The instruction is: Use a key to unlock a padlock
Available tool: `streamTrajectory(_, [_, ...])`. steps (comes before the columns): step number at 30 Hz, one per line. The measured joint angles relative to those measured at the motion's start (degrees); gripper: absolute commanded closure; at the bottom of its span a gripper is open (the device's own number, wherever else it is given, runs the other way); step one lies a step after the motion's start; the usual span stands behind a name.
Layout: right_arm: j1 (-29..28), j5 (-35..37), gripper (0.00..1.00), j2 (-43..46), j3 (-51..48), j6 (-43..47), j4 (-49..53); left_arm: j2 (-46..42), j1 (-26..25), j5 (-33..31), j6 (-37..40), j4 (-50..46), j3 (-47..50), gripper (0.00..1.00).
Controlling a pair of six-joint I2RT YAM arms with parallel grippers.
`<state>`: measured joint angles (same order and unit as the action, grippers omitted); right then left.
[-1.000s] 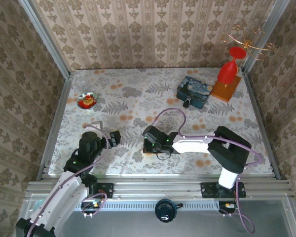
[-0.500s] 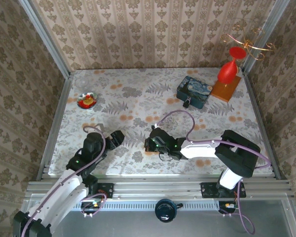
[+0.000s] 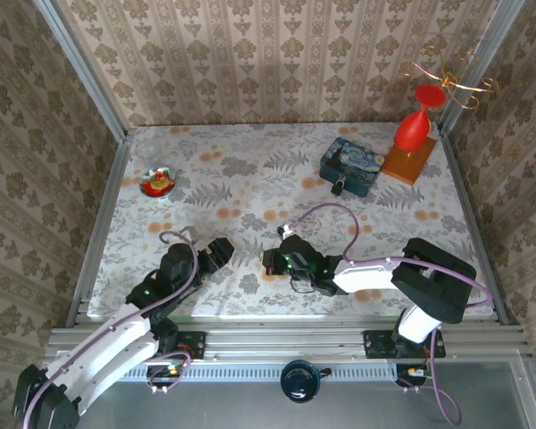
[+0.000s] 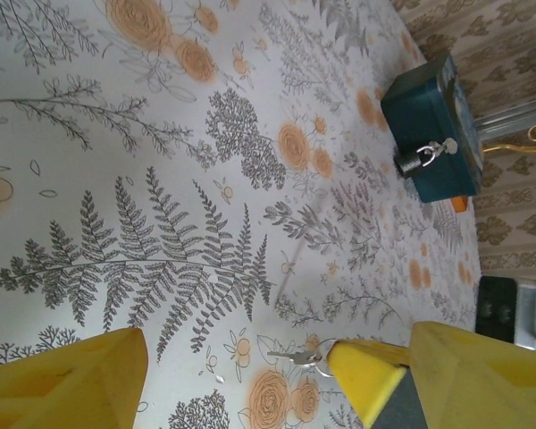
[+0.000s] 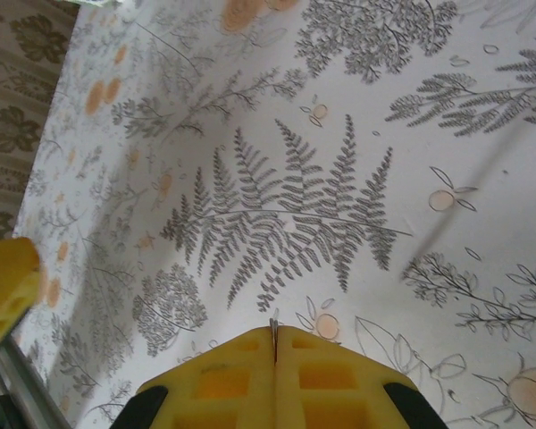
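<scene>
In the top view the right hand (image 3: pixel 270 262) lies low at the lower centre of the frame, with its jaws pressed together. The left hand (image 3: pixel 218 253) faces it from the left with its jaws wide apart. I think this is so that the two can pass something small between them. The padlock (image 3: pixel 338 187) hangs on the front of the blue tin (image 3: pixel 357 165) in the upper right, well apart from both hands. In the left wrist view the key (image 4: pixel 295 357) on its ring sticks out of a yellow tip at the bottom, which I take to be the right hand's. It lies between the left hand's spread yellow fingers (image 4: pixel 62 380), and the padlock is small in the upper right. In the right wrist view a thin metal edge shows in the seam of the closed pads, so this hand holds the key. The surface (image 3: pixel 250 179) is a pale cloth with grey ferns and orange flowers. It carries a small dish (image 3: pixel 158 182) at the left and a red goblet (image 3: pixel 413 128) on an orange block (image 3: pixel 407 164) at the far right. Patterned beige walls (image 3: pixel 277 54) close the space.
</scene>
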<state>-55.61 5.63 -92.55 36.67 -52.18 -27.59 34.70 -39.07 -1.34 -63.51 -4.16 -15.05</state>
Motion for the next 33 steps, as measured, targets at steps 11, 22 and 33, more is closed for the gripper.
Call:
streamTrajectory(11, [0.3, 0.0, 1.0, 2.7, 0.9, -0.3, 1.6, 3.9, -2.9, -0.5, 11.6, 5.8, -0.2, 0.22])
streamTrajectory(22, [1.7, -1.0, 1.0, 11.1, 6.2, -2.3, 10.2, 5.2, -1.7, 11.7, 43.6, 25.8, 6.7, 0.24])
streamTrajectory(33, [0.7, -2.2, 1.0, 17.5, 6.9, -1.8, 13.7, 14.0, -1.7, 20.5, 58.9, 41.8, 7.5, 0.47])
